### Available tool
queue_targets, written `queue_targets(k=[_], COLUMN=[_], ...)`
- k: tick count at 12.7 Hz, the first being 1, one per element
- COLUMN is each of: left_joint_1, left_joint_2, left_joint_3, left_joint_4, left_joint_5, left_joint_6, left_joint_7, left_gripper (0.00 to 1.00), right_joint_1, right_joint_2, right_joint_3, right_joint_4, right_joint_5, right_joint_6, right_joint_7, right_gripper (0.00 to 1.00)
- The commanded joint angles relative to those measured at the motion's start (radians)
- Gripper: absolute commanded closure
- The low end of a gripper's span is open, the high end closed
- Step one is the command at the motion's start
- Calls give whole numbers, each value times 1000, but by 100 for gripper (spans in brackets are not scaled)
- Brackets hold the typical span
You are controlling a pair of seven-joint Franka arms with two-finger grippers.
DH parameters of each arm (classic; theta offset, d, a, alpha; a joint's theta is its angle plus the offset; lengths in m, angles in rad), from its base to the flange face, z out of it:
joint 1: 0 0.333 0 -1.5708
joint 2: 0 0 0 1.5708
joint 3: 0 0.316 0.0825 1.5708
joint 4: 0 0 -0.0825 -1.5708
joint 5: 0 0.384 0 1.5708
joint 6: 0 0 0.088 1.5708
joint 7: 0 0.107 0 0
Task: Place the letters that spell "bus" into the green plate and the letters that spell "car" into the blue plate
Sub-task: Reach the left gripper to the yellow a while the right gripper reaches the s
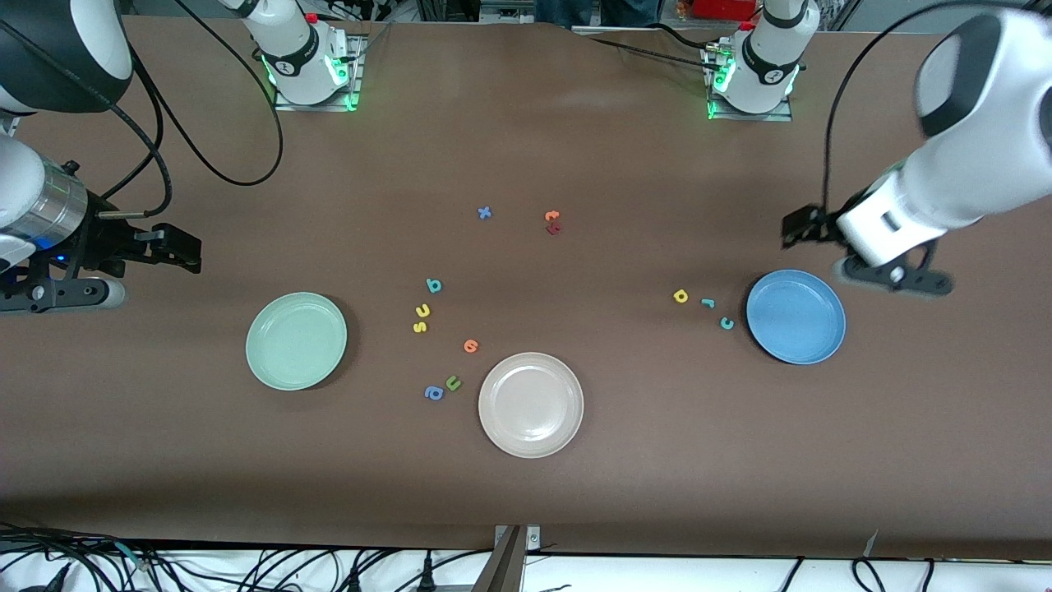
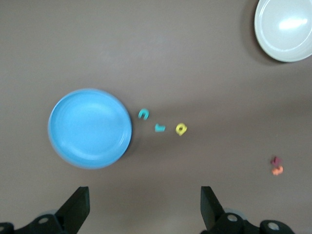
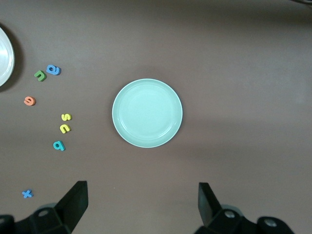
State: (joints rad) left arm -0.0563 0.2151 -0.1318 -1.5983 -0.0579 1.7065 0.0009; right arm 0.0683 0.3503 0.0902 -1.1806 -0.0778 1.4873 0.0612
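Brown table point(image 1: 575, 123) carries three plates and twelve small foam letters, all of them lying flat with bare surface around each group. Of the plates, the green plate point(image 1: 297, 340) sits toward my right arm's end, the blue plate point(image 1: 795, 316) toward my left arm's end, and a beige plate point(image 1: 531, 404) lies between them, nearer the front camera. Three letters stand in a short column beside the green plate on its beige-plate side: a teal "b" point(image 1: 434, 285), a yellow "u" point(image 1: 422, 311) and a yellow "m" point(image 1: 420, 326). Three more run in a row just beside the blue plate: a yellow "a" point(image 1: 680, 296), a teal "r" point(image 1: 708, 303) and a teal "c" point(image 1: 726, 323), the "c" closest to the rim. Other letters number six: a blue "x" point(image 1: 484, 212), an orange and red pair point(image 1: 552, 221), an orange letter point(image 1: 470, 345), a green "u" point(image 1: 453, 382) and a blue "a" point(image 1: 433, 393). Both plates are empty, with open table all round them. My left gripper point(image 2: 145, 209) hangs over the table by the blue plate's edge, jaws wide apart and holding nothing. My right gripper point(image 3: 142, 207) hangs over the table near the green plate, jaws likewise spread and empty.
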Motion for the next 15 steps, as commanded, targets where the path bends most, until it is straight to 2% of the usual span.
queue_targets(k=[1,3,5,7,8,9,11,13,15], left_joint_1=[-74,-108,-119,-117,-119,-119,-120,-138,-146], left_joint_2=[142,182,210,201,196,191,190,211,213], left_joint_3=[6,6,6,6,6,6,6,6,6], left_joint_4=[29,15,-37,-127,-190,-256,-319,-351,-449], left_joint_5=[-11,-11,-13,-11,-11,-11,-11,19,32], left_joint_6=[58,103,163,235,286,355,439,514,658], left_joint_7=[48,94,157,192,206,243,309,387,422], left_gripper=[0,0,0,0,0,0,0,0,0], right_joint_1=[1,-1,7,28,92,131,160,179,191], right_joint_2=[6,6,-1,1,10,31,84,136,183], right_joint_3=[0,2,2,13,10,3,3,3,3], right_joint_4=[15,-37,-101,-186,-195,-194,-205,-226,-247], right_joint_5=[0,4,-8,-2,-13,-13,-7,3,6], right_joint_6=[-1,62,132,191,226,255,350,421,491], right_joint_7=[12,-19,-79,-80,-58,-11,107,132,153], right_gripper=[0,0,0,0,0,0,0,0,0])
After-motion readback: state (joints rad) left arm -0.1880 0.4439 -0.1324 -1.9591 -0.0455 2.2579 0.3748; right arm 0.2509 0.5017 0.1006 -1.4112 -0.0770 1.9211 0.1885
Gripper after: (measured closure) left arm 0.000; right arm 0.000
